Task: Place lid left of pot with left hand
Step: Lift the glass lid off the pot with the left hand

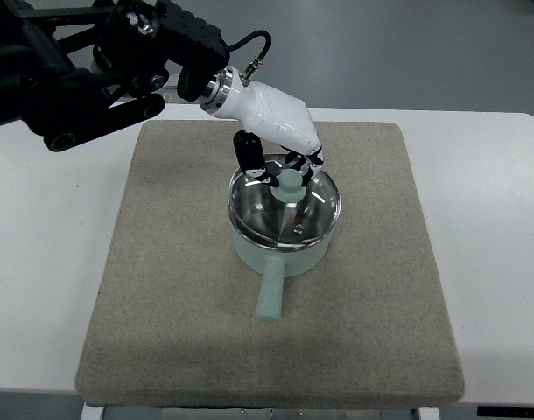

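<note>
Top view: left hand (280,166) reaches in from the upper left, fingers (249,153) curled down around the pale green knob (289,183) of the glass lid (284,206), grasping it. Directly beneath the hand, the lid sits on the mint-green pot (280,254). Pot contents cannot be determined through the glass. Pot handle (270,296) points away from the hand, toward the near edge of the grey mat (171,297).
</note>
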Tool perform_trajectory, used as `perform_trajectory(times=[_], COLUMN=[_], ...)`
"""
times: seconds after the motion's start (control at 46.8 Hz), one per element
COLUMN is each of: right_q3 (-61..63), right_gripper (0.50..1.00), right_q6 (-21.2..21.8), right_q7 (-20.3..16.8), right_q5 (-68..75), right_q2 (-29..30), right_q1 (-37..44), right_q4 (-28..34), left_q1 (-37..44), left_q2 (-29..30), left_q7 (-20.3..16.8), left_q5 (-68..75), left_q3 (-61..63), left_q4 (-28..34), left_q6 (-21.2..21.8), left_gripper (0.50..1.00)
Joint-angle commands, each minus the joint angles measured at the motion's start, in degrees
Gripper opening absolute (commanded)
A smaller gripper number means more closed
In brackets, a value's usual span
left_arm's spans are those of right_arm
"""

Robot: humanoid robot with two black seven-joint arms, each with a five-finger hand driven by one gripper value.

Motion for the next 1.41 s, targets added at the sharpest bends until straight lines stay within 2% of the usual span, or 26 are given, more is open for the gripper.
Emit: perform_trajectory(times=[0.0,0.555,0.918,1.388], right_q3=[0.0,0.0,0.0,0.0], right_gripper=[0.921,0.924,0.924,0.924], right_q6=[0.0,0.0,0.0,0.0], right_q7=[0.0,0.0,0.0,0.0], right_q5=[0.0,0.0,0.0,0.0], right_q2=[0.0,0.0,0.0,0.0], right_q1=[0.0,0.0,0.0,0.0], right_q4=[0.0,0.0,0.1,0.1], left_q1=[-0.2,0.8,1.0,3.8], left_q2=[0.0,0.6,5.9,14.2], left_q7=[0.0,0.0,0.0,0.0], left_q5=[0.0,-0.3,-0.3,0.0], left_q3=[-0.2,-0.8,0.0,0.2], left_q4=[0.0,0.8,6.9,6.4], left_q6=[-0.1,-0.1,-0.1,0.1], left_gripper=[0.5,0.5,0.5,0.5])
